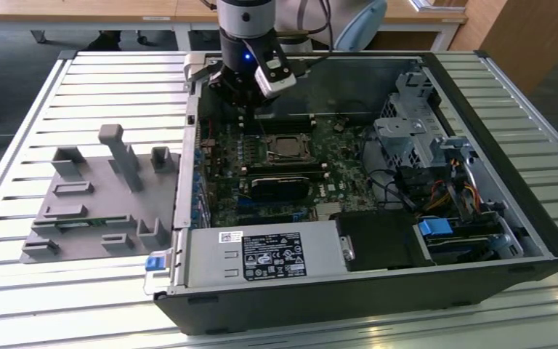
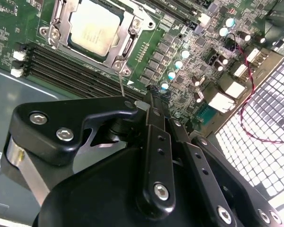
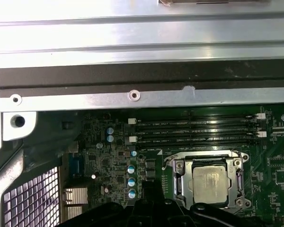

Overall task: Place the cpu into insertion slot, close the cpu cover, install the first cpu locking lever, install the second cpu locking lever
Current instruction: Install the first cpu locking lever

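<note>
Gripper [image 2: 154, 93] hangs just above the green board [image 2: 4, 23] with its tips pressed together, holding nothing. Just past it the cpu [image 2: 94, 26] sits flat in the slot [image 2: 125, 23]. The silver cover [image 2: 131, 38] lies down around the cpu's edges.

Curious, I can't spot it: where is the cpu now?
The cpu sits in the insertion slot on the green motherboard, mid-case in the exterior view, beside the long black memory slots.
</note>
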{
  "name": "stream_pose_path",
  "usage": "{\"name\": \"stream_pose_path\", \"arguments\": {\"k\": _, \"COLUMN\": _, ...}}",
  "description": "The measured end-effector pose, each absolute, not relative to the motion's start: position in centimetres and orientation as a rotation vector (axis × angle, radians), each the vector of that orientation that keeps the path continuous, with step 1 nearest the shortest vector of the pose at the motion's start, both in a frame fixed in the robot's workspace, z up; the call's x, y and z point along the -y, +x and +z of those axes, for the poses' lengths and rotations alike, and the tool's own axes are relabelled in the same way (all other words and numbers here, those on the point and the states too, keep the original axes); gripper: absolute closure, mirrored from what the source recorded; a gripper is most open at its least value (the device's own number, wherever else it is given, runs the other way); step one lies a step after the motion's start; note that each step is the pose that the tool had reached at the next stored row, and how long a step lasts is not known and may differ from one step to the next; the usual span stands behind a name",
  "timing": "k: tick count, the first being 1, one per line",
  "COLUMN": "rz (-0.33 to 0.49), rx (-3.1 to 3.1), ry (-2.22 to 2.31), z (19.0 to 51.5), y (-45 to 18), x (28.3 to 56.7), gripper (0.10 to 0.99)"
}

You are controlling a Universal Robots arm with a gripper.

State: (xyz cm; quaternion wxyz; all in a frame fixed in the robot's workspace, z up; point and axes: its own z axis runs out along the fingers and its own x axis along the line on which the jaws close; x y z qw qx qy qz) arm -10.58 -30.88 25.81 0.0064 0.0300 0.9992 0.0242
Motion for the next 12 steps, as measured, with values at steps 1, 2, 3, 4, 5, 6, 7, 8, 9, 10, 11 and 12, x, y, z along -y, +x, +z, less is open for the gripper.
{"name": "stream_pose_path", "arguments": {"k": 1, "rz": 0.076, "rx": -3.126, "ry": 0.094, "z": 25.81, "y": -10.58, "x": 30.84, "gripper": 0.965}}
{"name": "stream_pose_path", "arguments": {"k": 2, "rz": 0.076, "rx": -3.126, "ry": 0.094, "z": 25.81, "y": -10.58, "x": 30.81, "gripper": 0.965}}
{"name": "stream_pose_path", "arguments": {"k": 3, "rz": 0.076, "rx": -3.126, "ry": 0.094, "z": 25.80, "y": -10.58, "x": 30.78, "gripper": 0.965}}
{"name": "stream_pose_path", "arguments": {"k": 4, "rz": 0.076, "rx": -3.126, "ry": 0.094, "z": 25.81, "y": -10.58, "x": 30.76, "gripper": 0.965}}
{"name": "stream_pose_path", "arguments": {"k": 5, "rz": 0.076, "rx": -3.126, "ry": 0.094, "z": 25.81, "y": -10.58, "x": 30.75, "gripper": 0.965}}
{"name": "stream_pose_path", "arguments": {"k": 6, "rz": 0.076, "rx": -3.126, "ry": 0.094, "z": 25.81, "y": -10.58, "x": 30.73, "gripper": 0.965}}
{"name": "stream_pose_path", "arguments": {"k": 7, "rz": 0.076, "rx": -3.126, "ry": 0.094, "z": 25.80, "y": -10.58, "x": 30.71, "gripper": 0.965}}
{"name": "stream_pose_path", "arguments": {"k": 8, "rz": 0.076, "rx": -3.126, "ry": 0.094, "z": 25.80, "y": -10.58, "x": 30.68, "gripper": 0.965}}
{"name": "stream_pose_path", "arguments": {"k": 9, "rz": 0.076, "rx": -3.126, "ry": 0.094, "z": 25.79, "y": -10.58, "x": 30.64, "gripper": 0.965}}
{"name": "stream_pose_path", "arguments": {"k": 10, "rz": 0.076, "rx": -3.126, "ry": 0.094, "z": 25.80, "y": -10.59, "x": 30.59, "gripper": 0.965}}
{"name": "stream_pose_path", "arguments": {"k": 11, "rz": 0.076, "rx": -3.126, "ry": 0.094, "z": 25.80, "y": -10.59, "x": 30.54, "gripper": 0.965}}
{"name": "stream_pose_path", "arguments": {"k": 12, "rz": 0.076, "rx": -3.126, "ry": 0.094, "z": 25.80, "y": -10.59, "x": 30.48, "gripper": 0.965}}
